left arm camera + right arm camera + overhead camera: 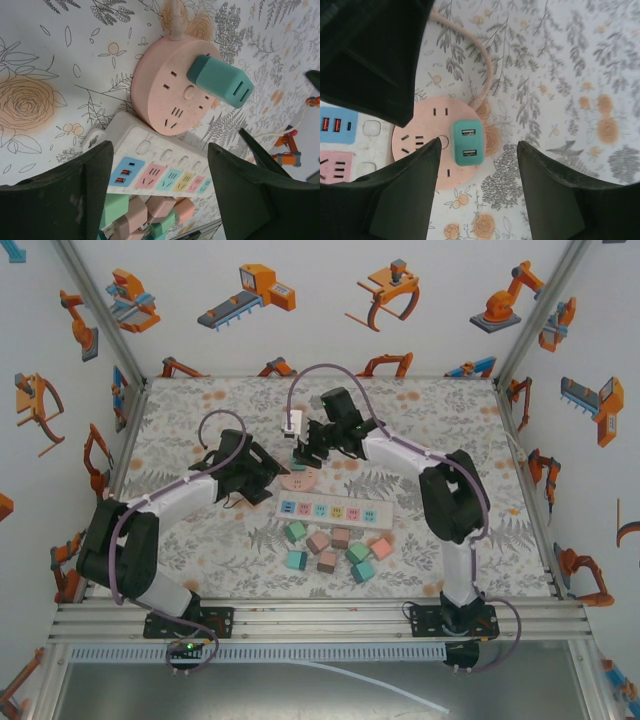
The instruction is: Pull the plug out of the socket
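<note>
A teal plug (467, 142) with two USB ports is seated in a round pink socket (420, 130) whose pink cord (481, 60) runs away across the cloth. My right gripper (479, 143) hangs open above it, the plug showing between the fingers and nearer the left one, untouched. In the left wrist view the plug (220, 80) stands up from the pink socket (172, 95). My left gripper (160, 150) is open over the cloth just left of the pink socket, holding nothing. From above, both grippers (278, 478) (306, 454) close in on the pink socket (298, 482).
The white power strip (335, 510) lies just in front of the pink socket, touching its edge. Several loose pastel adapter blocks (335, 548) are scattered in front of the strip. Enclosure walls stand around the floral cloth (200, 410).
</note>
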`<control>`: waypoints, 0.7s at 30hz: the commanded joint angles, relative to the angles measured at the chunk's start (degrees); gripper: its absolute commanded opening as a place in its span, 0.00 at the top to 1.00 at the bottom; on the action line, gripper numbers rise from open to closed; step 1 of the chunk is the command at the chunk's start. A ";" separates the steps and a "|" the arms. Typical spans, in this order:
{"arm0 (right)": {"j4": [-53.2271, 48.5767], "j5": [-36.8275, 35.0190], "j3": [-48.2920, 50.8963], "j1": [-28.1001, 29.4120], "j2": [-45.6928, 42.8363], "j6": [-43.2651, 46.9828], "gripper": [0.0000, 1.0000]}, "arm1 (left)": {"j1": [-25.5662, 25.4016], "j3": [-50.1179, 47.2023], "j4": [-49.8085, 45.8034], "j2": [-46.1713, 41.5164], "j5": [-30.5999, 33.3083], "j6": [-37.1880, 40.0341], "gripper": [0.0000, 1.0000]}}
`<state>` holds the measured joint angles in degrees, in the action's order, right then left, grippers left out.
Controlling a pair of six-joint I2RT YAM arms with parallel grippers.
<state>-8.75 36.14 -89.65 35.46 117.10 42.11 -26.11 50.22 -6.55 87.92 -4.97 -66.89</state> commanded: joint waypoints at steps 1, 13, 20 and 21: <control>-3.20 3.76 -3.86 -0.13 2.31 0.68 0.44 | 0.62 -0.05 1.62 1.41 0.28 -0.51 0.35; -6.33 4.92 -7.83 -0.04 8.26 1.75 0.61 | 1.32 0.50 4.95 6.80 -3.25 -0.43 0.46; -9.56 3.76 -6.95 0.13 8.16 3.71 0.61 | 1.26 0.67 6.37 9.88 -5.18 -1.66 0.48; -9.54 4.18 -7.07 0.13 8.18 3.70 0.63 | 1.24 0.67 6.11 10.07 -4.99 -1.66 0.49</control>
<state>-15.66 39.42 -96.29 35.33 125.14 44.58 -25.08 50.06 -0.95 97.41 -8.93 -67.37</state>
